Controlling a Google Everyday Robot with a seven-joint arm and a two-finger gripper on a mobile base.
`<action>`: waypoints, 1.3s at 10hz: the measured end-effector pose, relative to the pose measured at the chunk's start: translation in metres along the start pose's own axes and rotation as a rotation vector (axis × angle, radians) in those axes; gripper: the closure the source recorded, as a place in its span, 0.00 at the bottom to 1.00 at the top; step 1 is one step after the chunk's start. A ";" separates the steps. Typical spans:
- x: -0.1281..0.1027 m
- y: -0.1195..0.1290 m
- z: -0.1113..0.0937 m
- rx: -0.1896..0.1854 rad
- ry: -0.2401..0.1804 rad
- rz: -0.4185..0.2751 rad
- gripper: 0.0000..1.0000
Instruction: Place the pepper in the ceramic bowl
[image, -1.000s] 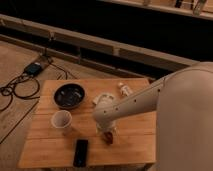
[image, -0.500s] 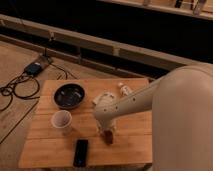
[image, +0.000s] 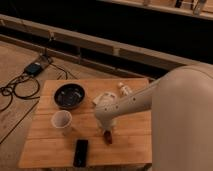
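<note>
Toward the left of the counter (image: 47, 145): one ceramic bowl (image: 69, 95), dark and round; just in front of it one pale cup (image: 61, 119), and near the front edge one flat black slab (image: 81, 152). Right of those, down at the wood: the tool (image: 107, 132), clenched on what looks like the one pepper (image: 107, 138), small and red-brown, right at its tip; long axis too small to tell. For the coming move, bowl up and to the left of the tool, beyond the cup. Further right, one white bottle (image: 124, 89). One arm only.
</note>
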 end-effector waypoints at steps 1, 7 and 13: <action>-0.003 -0.001 -0.004 0.000 -0.005 0.003 1.00; -0.045 0.021 -0.081 -0.013 -0.129 -0.045 1.00; -0.087 0.087 -0.122 -0.052 -0.188 -0.166 1.00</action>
